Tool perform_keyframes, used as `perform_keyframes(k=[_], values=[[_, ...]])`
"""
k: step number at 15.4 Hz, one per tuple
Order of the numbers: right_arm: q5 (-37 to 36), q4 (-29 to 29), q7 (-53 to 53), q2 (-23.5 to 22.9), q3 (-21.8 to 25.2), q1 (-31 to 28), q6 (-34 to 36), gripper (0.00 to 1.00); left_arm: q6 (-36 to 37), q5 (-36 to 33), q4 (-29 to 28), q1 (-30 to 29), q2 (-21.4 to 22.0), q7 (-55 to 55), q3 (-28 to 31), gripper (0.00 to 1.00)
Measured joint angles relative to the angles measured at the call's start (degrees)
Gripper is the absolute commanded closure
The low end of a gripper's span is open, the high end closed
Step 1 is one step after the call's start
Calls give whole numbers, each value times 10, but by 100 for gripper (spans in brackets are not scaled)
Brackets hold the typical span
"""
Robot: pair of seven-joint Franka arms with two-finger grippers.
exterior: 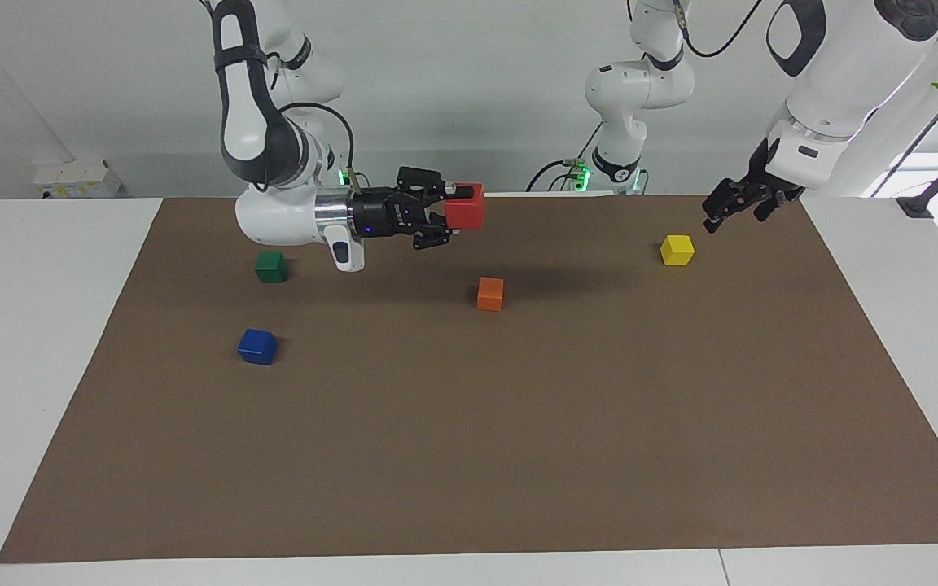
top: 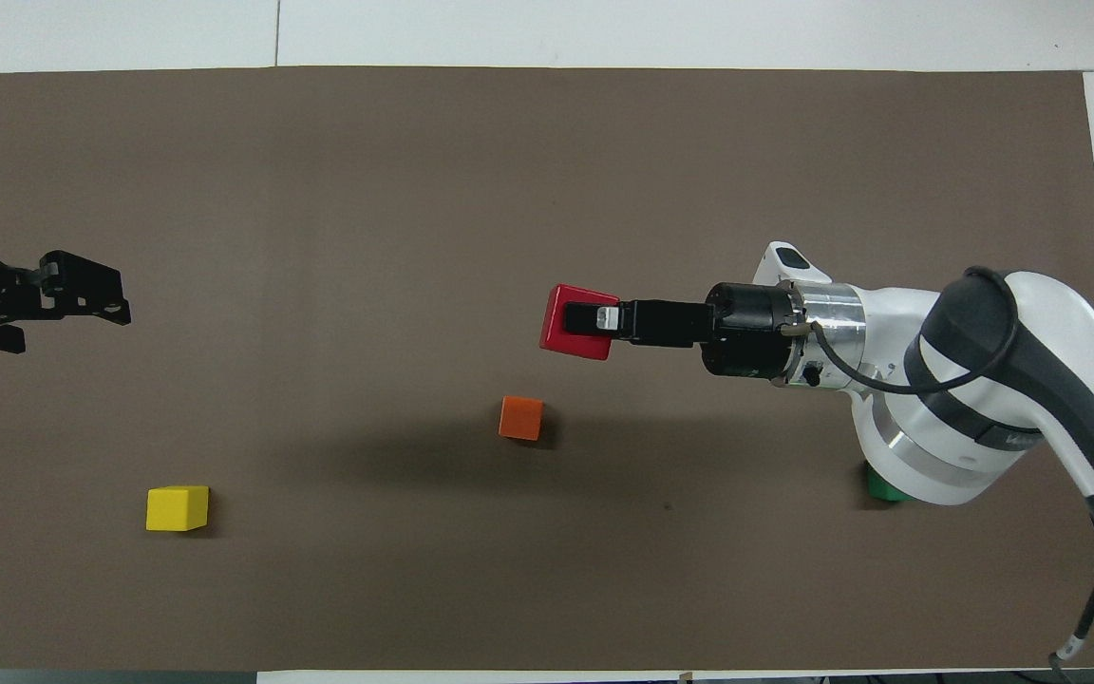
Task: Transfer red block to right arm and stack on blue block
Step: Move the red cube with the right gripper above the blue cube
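My right gripper (exterior: 454, 212) is shut on the red block (exterior: 469, 207) and holds it in the air, arm stretched sideways, over the middle of the brown mat near the orange cube. It also shows in the overhead view (top: 606, 319) with the red block (top: 568, 331). The blue block (exterior: 257, 346) sits on the mat toward the right arm's end, farther from the robots than the green cube; in the overhead view the right arm hides it. My left gripper (exterior: 734, 210) is open and empty, raised over the mat beside the yellow cube; it also shows in the overhead view (top: 72, 313).
An orange cube (exterior: 490, 293) (top: 520, 418) lies mid-mat. A yellow cube (exterior: 677, 249) (top: 177, 507) lies toward the left arm's end. A dark green cube (exterior: 271, 266) sits near the right arm's base, partly hidden in the overhead view (top: 881, 490).
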State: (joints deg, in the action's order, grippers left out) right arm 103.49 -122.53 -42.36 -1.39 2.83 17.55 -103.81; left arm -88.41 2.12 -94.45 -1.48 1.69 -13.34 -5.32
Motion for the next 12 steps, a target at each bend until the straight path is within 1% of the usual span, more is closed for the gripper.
perform_keyframes(k=[2, 4, 6, 10, 12], values=[[-70, 4, 28, 8, 1, -2, -29, 100, 0, 0, 1, 0, -5, 16, 1, 0], [-156, 10, 65, 19, 2, -9, -56, 100, 3, 0, 2, 2, -17, 22, 1, 0], [-270, 27, 130, 31, 2, -21, -63, 100, 6, 0, 4, 3, -25, 24, 2, 0], [-540, 92, 285, 51, 2, -37, -63, 100, 7, 0, 9, 3, -26, 25, 3, 0], [-635, 102, 326, 56, 2, -37, -63, 100, 6, 0, 13, 3, -25, 25, 3, 0]])
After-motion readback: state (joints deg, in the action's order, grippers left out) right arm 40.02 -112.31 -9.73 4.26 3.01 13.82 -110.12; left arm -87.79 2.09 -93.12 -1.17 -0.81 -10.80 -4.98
